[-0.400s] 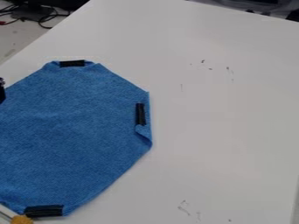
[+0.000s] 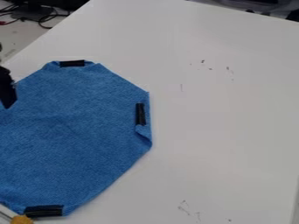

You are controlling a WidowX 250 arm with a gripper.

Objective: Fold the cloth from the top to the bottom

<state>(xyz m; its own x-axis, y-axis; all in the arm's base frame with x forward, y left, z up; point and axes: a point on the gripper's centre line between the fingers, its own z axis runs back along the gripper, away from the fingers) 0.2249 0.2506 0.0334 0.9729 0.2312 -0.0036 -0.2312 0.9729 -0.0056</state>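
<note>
one cloth [image 2: 76, 131], unfolded; likely approach stage. gripper [image 2: 8, 91] at left, apart or together: cannot tell. next: grasp top edge [image 2: 95, 66], draw down.

No text, label, brand, number or sign can be read.
</note>
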